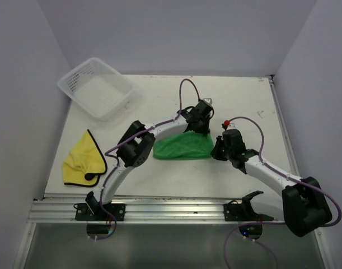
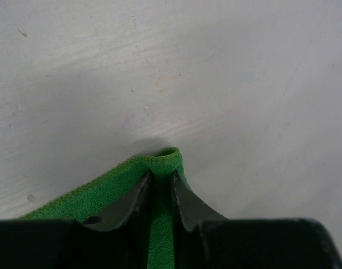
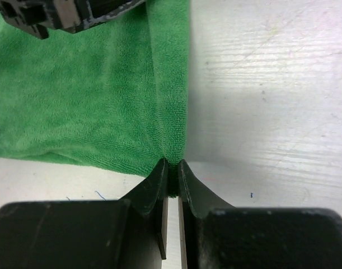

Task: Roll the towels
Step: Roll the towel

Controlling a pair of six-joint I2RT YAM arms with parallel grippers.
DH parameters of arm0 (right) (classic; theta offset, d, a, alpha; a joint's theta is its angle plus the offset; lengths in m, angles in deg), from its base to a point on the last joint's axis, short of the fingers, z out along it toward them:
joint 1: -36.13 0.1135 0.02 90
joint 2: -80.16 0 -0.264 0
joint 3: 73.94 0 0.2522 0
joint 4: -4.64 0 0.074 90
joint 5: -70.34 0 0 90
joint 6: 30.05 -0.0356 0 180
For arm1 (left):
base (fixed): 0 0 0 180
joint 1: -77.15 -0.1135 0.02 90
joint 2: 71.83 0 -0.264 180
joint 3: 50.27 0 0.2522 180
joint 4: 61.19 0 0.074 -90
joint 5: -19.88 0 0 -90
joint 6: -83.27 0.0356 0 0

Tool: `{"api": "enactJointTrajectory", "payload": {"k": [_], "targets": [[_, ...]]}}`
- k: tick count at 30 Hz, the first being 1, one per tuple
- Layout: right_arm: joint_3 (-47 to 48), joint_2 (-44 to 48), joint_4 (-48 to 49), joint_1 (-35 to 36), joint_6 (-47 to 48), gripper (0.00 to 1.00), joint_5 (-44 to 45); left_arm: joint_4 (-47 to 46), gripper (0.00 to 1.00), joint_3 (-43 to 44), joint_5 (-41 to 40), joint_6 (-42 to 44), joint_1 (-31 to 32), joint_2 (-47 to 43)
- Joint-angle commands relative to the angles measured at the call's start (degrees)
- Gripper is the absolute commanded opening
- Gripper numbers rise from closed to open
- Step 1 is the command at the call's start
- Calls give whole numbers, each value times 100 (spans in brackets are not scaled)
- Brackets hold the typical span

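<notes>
Looks down from high behind the arm bases over the whole desk; peers close past the left tool at a green towel corner, bare desk beyond; peers equally close past the right tool at another edge; shares that towel across all three views.

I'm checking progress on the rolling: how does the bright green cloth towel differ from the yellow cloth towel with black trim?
The bright green cloth towel lies in the middle of the white table; the yellow cloth towel with black trim lies crumpled near its left edge. The green towel is pinched by the left gripper and the right gripper; the yellow towel is untouched. Both are soft cloths resting on that table.
</notes>
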Motion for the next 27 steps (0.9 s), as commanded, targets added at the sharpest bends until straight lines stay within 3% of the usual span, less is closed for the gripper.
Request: {"api": "enactJointTrajectory", "payload": {"k": [1,16,27], "targets": [[371,26,-913,77,374,0,573,-811,21,-403,107,-107,-259,-532],[1373,-836,-1880,876,682,0,1504,-1392,19,-817,485,138,-602,-892],[1364,-809,-1758,1377,567,0,2190,-1551,24,-1011,732,121,-619,-1068]]}}
